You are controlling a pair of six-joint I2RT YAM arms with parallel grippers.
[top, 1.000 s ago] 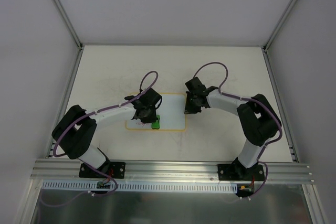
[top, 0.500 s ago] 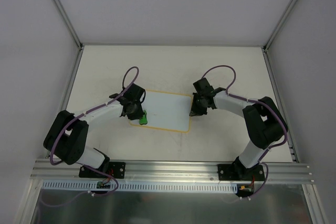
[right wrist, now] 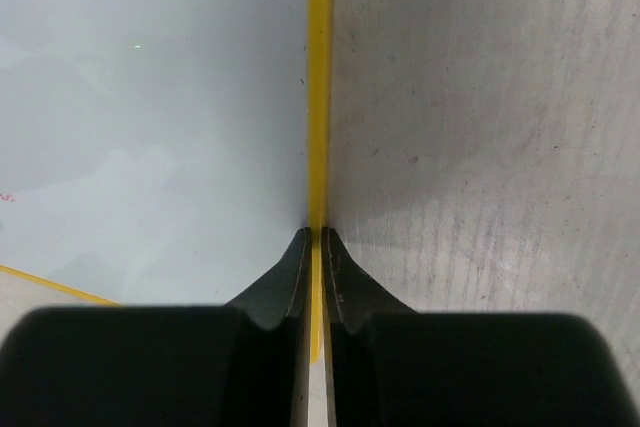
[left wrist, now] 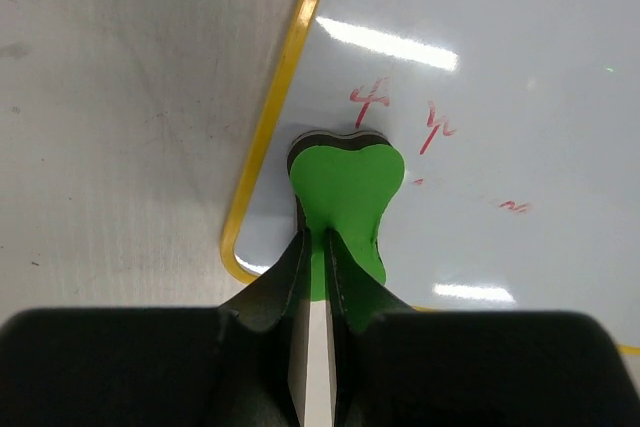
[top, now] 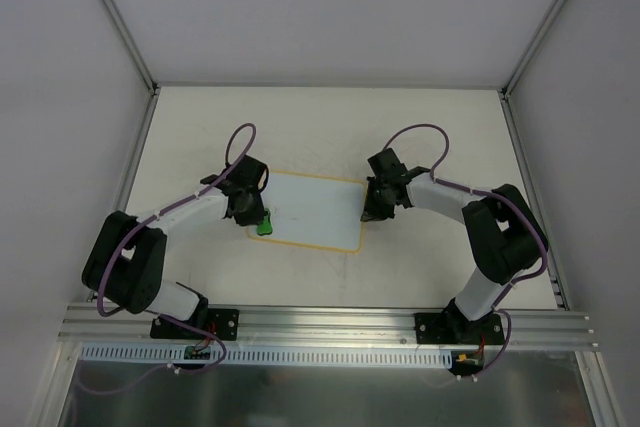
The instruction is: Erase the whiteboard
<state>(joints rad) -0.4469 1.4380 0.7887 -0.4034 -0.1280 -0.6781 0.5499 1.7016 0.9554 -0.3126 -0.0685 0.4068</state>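
Note:
The whiteboard (top: 312,211) lies flat mid-table, slightly turned, with a yellow-orange rim. Faint red marks (left wrist: 372,97) remain near its lower-left corner. My left gripper (top: 256,217) is shut on the green bone-shaped eraser (top: 263,227), which presses on the board at that corner; in the left wrist view the eraser (left wrist: 345,197) sits just inside the rim, below the marks. My right gripper (top: 367,211) is shut on the board's right edge; in the right wrist view its jaws straddle the yellow rim (right wrist: 319,77).
The scuffed white tabletop (top: 430,127) surrounds the board. Grey walls with metal posts (top: 120,27) close off the left, right and back. An aluminium rail (top: 330,322) carrying both arm bases runs along the near edge.
The board has shifted right and turned slightly. My left gripper has slid the eraser left to the board's lower-left corner. My right gripper has moved right with the board's edge.

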